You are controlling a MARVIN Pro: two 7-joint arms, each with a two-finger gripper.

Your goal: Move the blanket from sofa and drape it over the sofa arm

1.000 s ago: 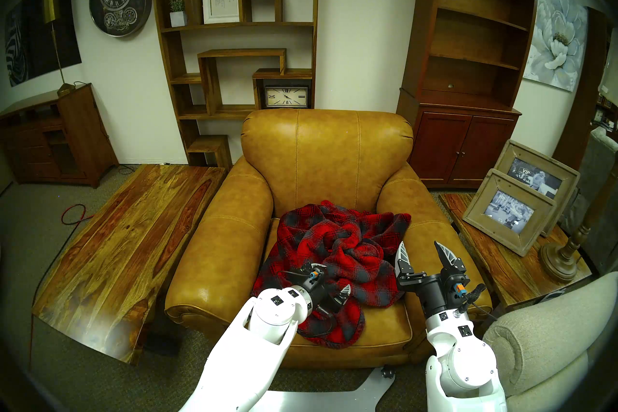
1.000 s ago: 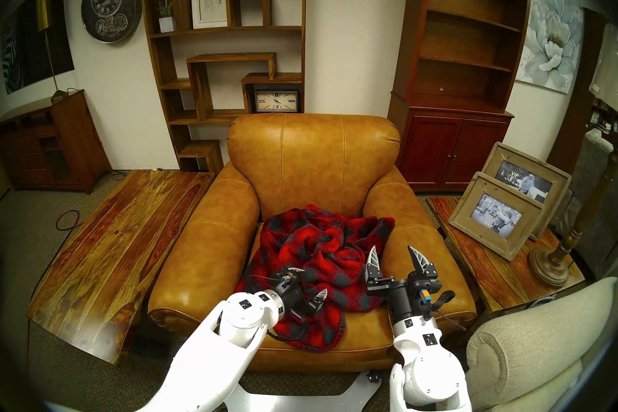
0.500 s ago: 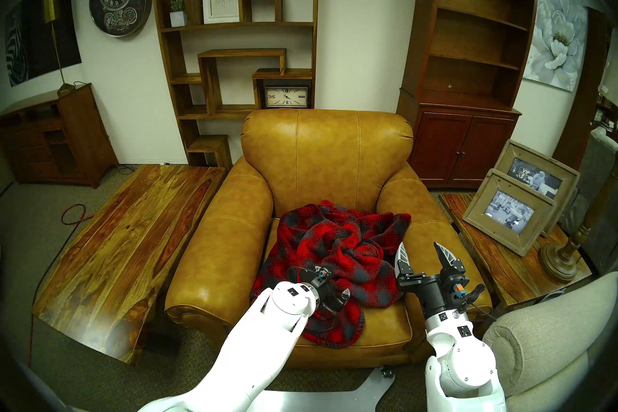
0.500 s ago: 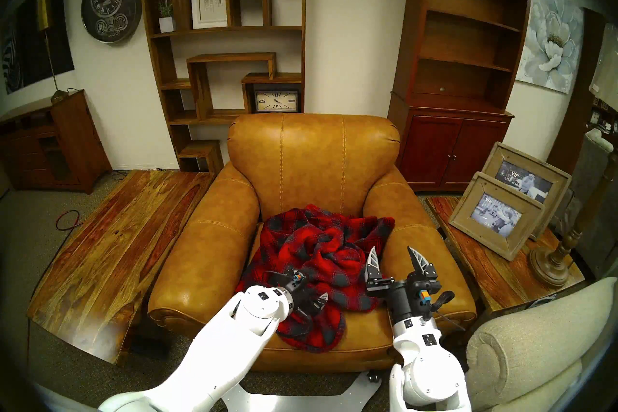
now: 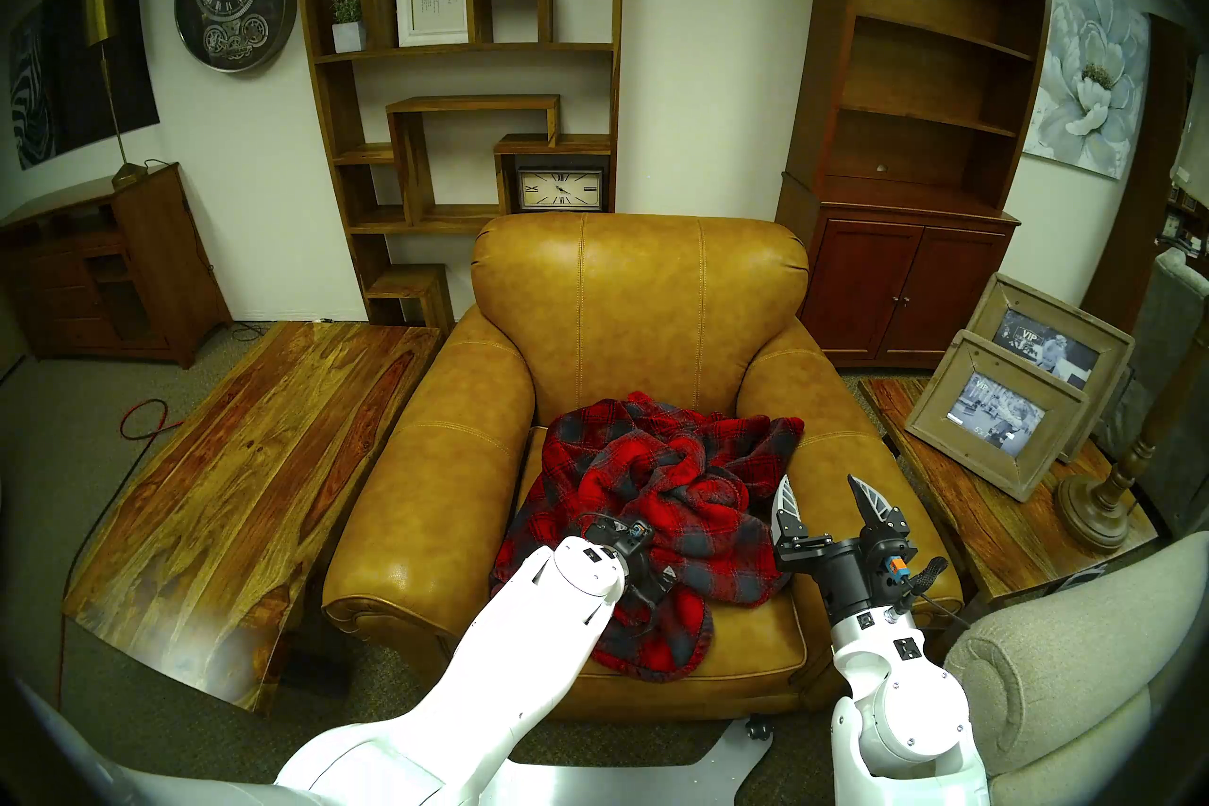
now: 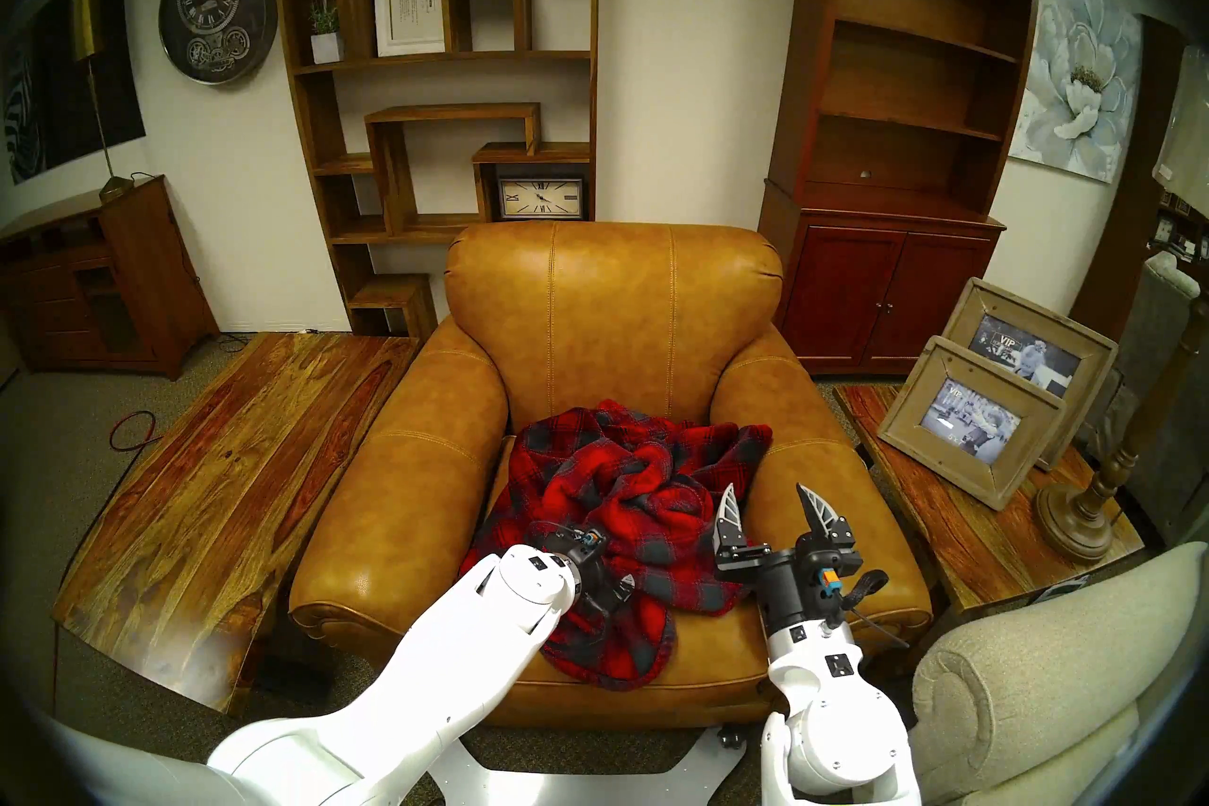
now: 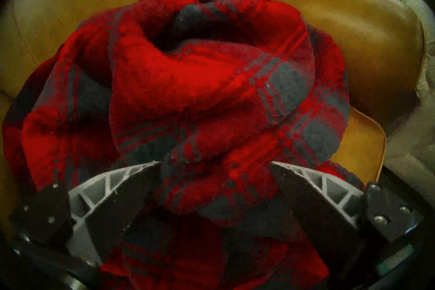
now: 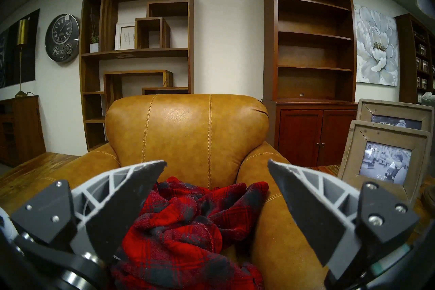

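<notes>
The red and dark grey plaid blanket (image 5: 661, 477) lies crumpled on the seat of the tan leather sofa (image 5: 641, 294), between its two rounded arms (image 5: 419, 491) (image 5: 844, 432). My left gripper (image 5: 648, 559) is pushed down into the front of the blanket. In the left wrist view the left gripper (image 7: 215, 164) is open, with a thick fold of blanket (image 7: 211, 94) between its fingers. My right gripper (image 5: 821, 481) is open and empty. It hovers above the seat's right side, beside the blanket (image 8: 179, 230), and points toward the sofa back.
A long wooden coffee table (image 5: 229, 491) stands against the sofa's left arm. A wooden side table at the right carries two picture frames (image 5: 1001, 412) and a lamp base (image 5: 1099, 507). A beige fabric couch arm (image 5: 1060, 654) is beside my right arm. Shelving units stand behind.
My left arm has reached forward and lower, pushing its gripper deeper into the blanket's front folds. The right arm has not moved.
</notes>
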